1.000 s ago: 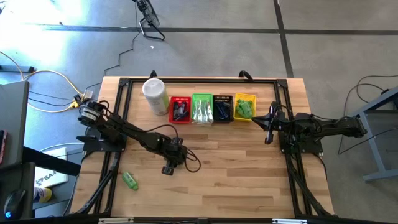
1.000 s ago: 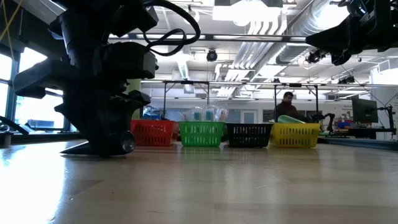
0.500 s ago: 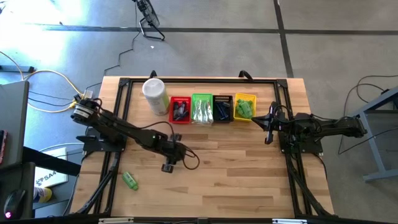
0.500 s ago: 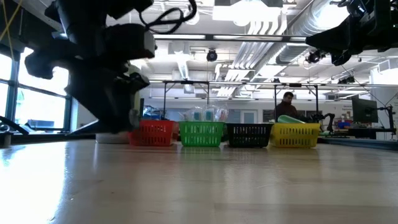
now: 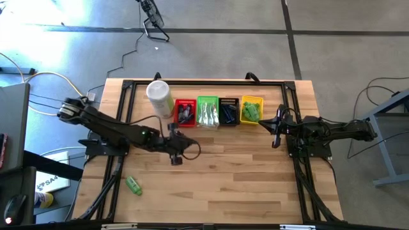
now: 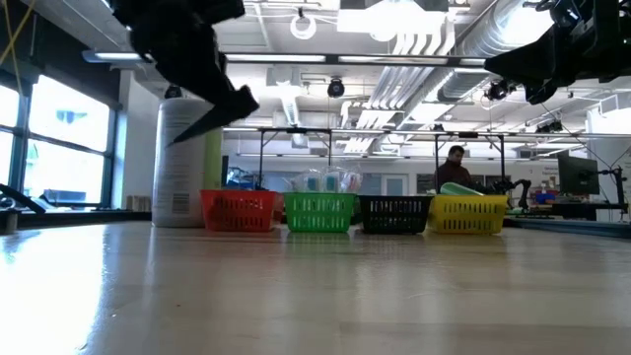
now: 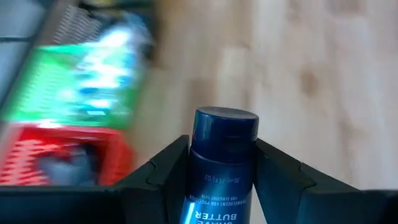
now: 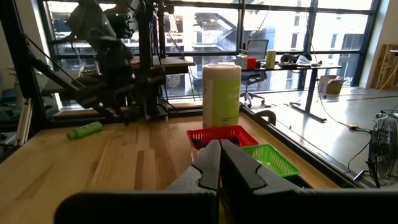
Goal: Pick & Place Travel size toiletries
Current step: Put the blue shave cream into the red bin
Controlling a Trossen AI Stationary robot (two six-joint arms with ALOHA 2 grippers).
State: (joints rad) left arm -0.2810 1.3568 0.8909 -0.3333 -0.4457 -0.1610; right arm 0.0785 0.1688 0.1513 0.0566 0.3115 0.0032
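Navy tube [image 7: 222, 163]: clamped between left pincer [image 5: 175, 149] fingers, above bench [image 5: 243, 185], near red basket [image 5: 185, 112].
Green bottle [image 5: 133, 185]: lying on bench, near edge.
Right pincer [image 8: 219, 163]: closed, empty, beside yellow basket [image 5: 252, 109].

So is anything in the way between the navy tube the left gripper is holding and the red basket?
Nothing visible. The left gripper holds the navy tube over bare table just short of the red basket; the white canister stands beside the basket.
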